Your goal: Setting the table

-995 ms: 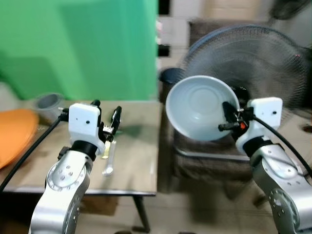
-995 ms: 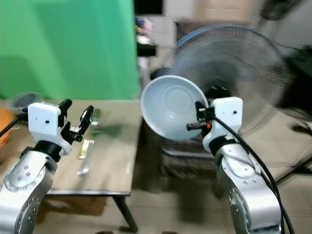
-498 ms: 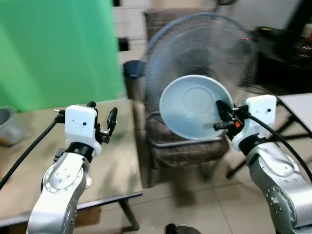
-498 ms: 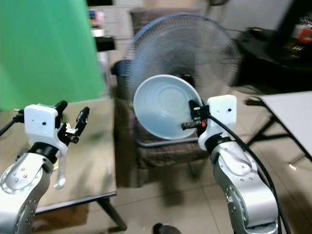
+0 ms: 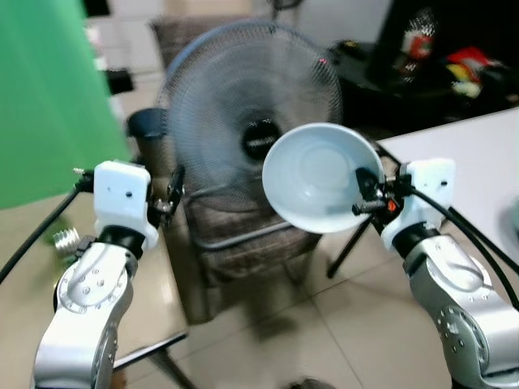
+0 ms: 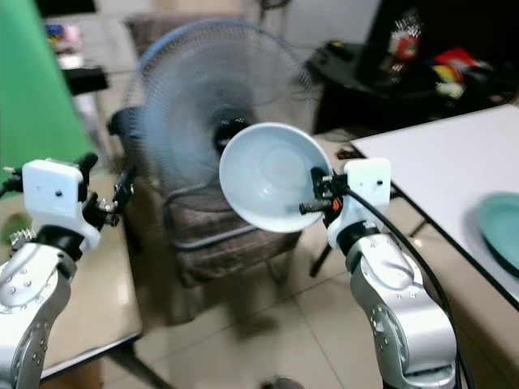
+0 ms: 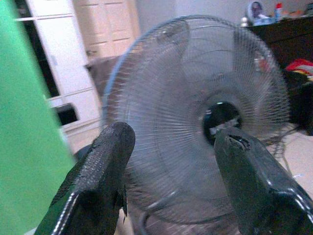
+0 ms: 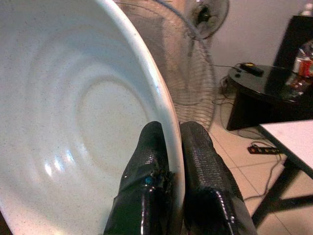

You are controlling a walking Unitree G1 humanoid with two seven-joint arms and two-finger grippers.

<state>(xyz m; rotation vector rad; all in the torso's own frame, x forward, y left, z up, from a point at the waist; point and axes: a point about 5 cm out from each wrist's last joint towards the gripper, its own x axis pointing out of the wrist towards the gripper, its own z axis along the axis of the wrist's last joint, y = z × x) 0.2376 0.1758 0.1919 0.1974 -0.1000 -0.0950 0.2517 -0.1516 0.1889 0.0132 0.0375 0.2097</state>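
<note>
- Left eye view: the right gripper is raised in front of the standing fan and grips the rim of a pale blue bowl.
- The bowl is tilted on edge, its inside facing the camera, and covers the lower right part of the fan's grille.
- Right wrist view: the two black fingers are closed on the bowl's rim, one finger inside the bowl and one outside.
- The left gripper is raised to the left of the fan. It holds nothing.
- Left wrist view: the left fingers are spread apart, with the fan's grille and dark hub visible between them.
- A chair with brown patterned upholstery stands directly below and behind the fan.
- A green screen stands to the left of the fan.
- A white table stands to the right of the fan; a teal plate lies near its front edge.
- A tan table lies to the lower left of the fan, under the left arm.
- A dark cabinet with blurred coloured items on top stands behind and to the right of the fan.
</note>
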